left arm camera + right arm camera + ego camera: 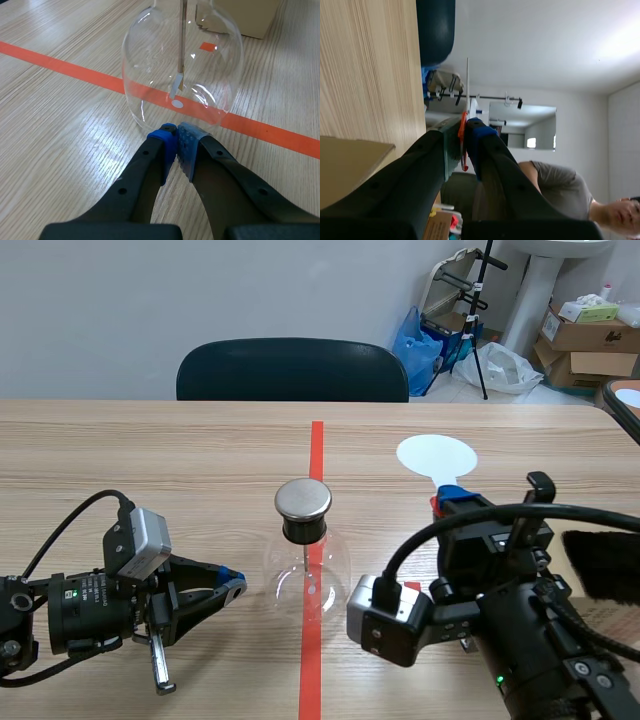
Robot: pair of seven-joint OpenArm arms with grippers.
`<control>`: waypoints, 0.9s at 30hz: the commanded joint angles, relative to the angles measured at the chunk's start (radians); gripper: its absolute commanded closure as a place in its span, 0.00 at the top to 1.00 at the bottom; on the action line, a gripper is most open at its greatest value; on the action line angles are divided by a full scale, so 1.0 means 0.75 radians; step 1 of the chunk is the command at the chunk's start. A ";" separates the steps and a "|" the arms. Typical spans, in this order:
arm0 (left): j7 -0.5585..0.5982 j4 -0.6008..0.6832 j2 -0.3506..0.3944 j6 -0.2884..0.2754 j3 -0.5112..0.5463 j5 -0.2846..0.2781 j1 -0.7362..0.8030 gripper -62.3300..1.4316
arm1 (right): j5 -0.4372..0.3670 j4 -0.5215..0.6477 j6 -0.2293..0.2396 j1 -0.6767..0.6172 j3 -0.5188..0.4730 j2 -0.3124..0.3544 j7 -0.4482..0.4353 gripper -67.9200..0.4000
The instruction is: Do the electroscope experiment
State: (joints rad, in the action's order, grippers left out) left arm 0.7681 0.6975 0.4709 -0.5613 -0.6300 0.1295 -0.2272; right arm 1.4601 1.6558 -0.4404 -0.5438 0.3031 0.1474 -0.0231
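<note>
a round clear glass flask, capped by a smooth metal disc, is set on the wood-grain worktop. the left claw is closed on nothing just beside its base. a flat white round paddle is pinched by its red stem in the right claw

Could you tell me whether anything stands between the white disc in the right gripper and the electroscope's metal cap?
Nothing visible does. Only bare table lies between the white disc, shut in the right gripper, and the metal cap on the glass flask. The left gripper lies low on the flask's other side.
</note>
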 commanded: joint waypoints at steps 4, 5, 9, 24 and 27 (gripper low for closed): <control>0.026 0.020 -0.003 -0.003 0.002 -0.018 -0.007 0.08 | 0.001 0.004 -0.015 0.012 -0.004 0.017 0.135 0.03; 0.026 0.020 -0.003 -0.003 0.002 -0.018 -0.007 0.08 | 0.001 0.004 -0.015 0.012 -0.004 0.017 0.161 0.03; 0.026 0.020 -0.003 -0.003 0.002 -0.018 -0.007 0.08 | 0.001 0.004 -0.015 0.012 -0.004 0.017 0.209 0.03; 0.026 0.020 -0.003 -0.003 0.002 -0.018 -0.007 0.08 | 0.001 0.004 -0.014 0.012 -0.004 0.017 0.208 0.03; 0.026 0.020 -0.003 -0.003 0.002 -0.018 -0.007 0.08 | 0.001 0.004 -0.014 0.012 -0.004 0.017 0.208 0.03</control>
State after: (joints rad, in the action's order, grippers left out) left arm 0.7681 0.6975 0.4709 -0.5613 -0.6300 0.1295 -0.2272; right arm 1.4601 1.6558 -0.4404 -0.5438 0.3031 0.1471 0.1295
